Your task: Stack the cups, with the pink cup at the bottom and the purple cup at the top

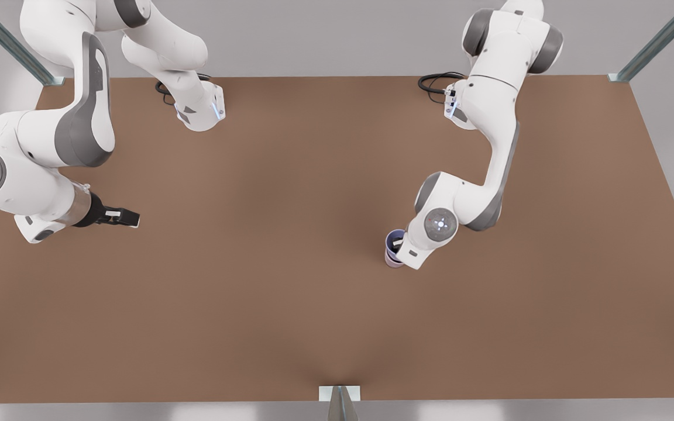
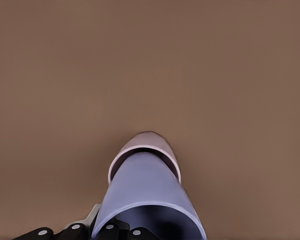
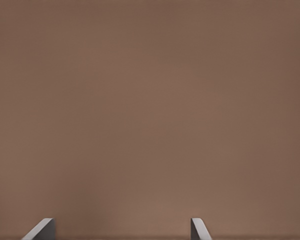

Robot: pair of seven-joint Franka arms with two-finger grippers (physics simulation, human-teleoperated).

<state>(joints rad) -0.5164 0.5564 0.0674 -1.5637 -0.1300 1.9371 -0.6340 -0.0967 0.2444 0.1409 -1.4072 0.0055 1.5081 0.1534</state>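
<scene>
We read the arm at the front view's right as the left one: its wrist view looks straight down the purple cup (image 2: 150, 192), which sits nested inside the pink cup (image 2: 147, 141). From that camera we get the pink rim as a pale band ringing the purple wall, plus the black finger mounts of the left gripper (image 2: 107, 231) at the purple cup's rim. Whether those fingers pinch the wall or sit loose, we cannot tell.

In the front view the wrist covers most of the stack; we only see the purple cup's (image 1: 395, 238) dark mouth and a sliver of the pink cup (image 1: 392, 260) below it. The stack stands upright on the table (image 1: 290, 280), right of centre.

The right gripper (image 1: 129, 218) hangs at the front view's left, waiting, well apart from the cups. Its wrist view shows two grey fingertips (image 3: 40, 229) spread wide over bare table, so released, holding nothing.

Cups are smooth, plain, tapered, no handles. Table is flat matte brown. Metal frame posts (image 1: 659, 41) stand at the far corners and a bracket (image 1: 340, 397) sits mid near edge. Lots of open tabletop around the stack on all sides.
</scene>
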